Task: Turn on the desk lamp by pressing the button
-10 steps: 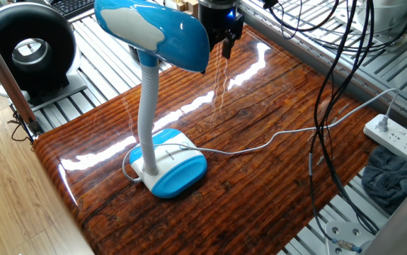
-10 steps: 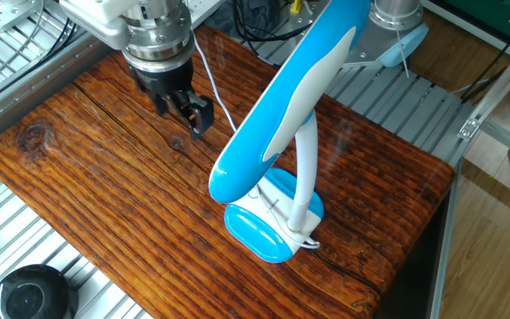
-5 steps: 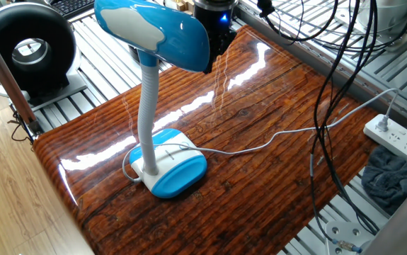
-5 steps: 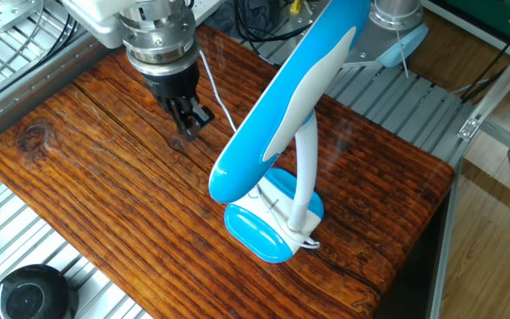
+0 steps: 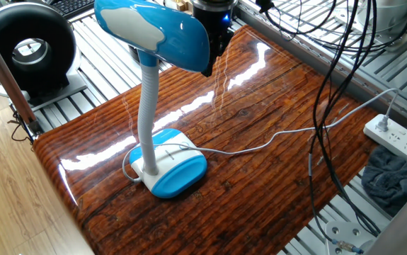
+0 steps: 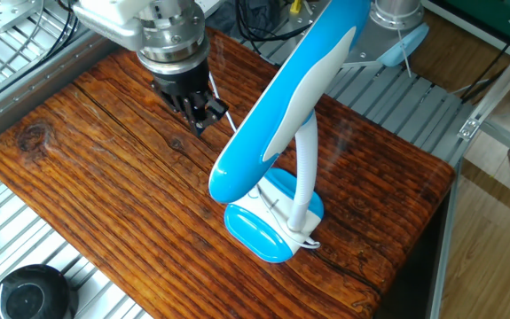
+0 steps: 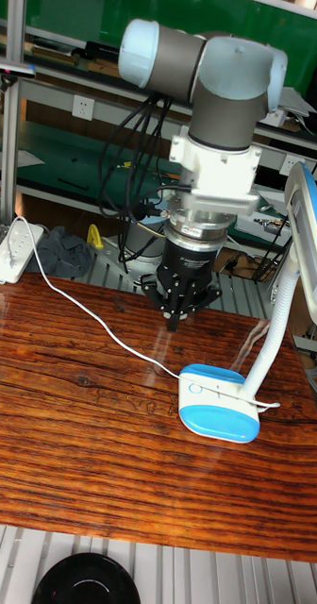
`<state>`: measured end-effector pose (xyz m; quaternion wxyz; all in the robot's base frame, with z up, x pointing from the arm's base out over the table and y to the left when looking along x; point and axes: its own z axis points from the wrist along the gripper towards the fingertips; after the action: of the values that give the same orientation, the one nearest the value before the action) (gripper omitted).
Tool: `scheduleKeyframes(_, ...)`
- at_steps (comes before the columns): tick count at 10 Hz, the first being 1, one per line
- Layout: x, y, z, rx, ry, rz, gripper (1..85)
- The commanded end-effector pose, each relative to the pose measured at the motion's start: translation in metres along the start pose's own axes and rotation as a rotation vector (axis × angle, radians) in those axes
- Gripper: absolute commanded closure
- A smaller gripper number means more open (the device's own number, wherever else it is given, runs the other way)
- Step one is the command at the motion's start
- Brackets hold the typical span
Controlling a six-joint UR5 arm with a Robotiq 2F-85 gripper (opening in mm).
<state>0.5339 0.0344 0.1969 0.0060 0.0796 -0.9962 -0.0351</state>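
Lamp place: the desk lamp (image 5: pixel 157 106) stood on the tabletop (image 5: pixel 260 177), left of centre in one fixed view; its base (image 7: pixel 218 394) sat at centre right of the tall fixed view.
Lamp shape: the oval head (image 6: pixel 281 106) was glossy blue with a white underside, on a white ribbed neck (image 5: pixel 146 113) that curved up from a rounded white-topped, blue-rimmed base.
Cord: a thin white cord (image 7: pixel 92 321) ran from the base across the wood to a white power strip (image 7: pixel 12 247) at the left edge of the tall fixed view.
Tabletop: glossy reddish-brown wood with dark grain lines, bright with reflections.
Fan: a round black fan (image 5: pixel 26 49) sat off the wood at the upper left of one fixed view.
Arm pose: the grey and silver arm (image 7: pixel 215 85) came straight down, wrist vertical.
Hand: the black hand (image 7: pixel 175 324) hung point-down above the wood, up and left of the base in the tall fixed view; its fingers were together.
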Motion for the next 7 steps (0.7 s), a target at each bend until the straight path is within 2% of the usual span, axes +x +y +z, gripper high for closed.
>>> scheduleKeyframes(1, -0.005, -0.002, -0.013, 0.058, -0.009, -0.368, 84.7)
scheduleKeyframes(3, -0.009, 0.011, -0.013, 0.09, -0.023, -0.584, 84.7)
scheduleKeyframes(5, -0.013, 0.015, -0.012, 0.194, -0.013, -0.791, 84.7)
scheduleKeyframes(6, -0.014, 0.021, -0.009, 0.229, -0.013, -0.872, 84.7)
scheduleKeyframes(7, -0.016, 0.037, -0.004, 0.222, -0.05, -0.89, 84.7)
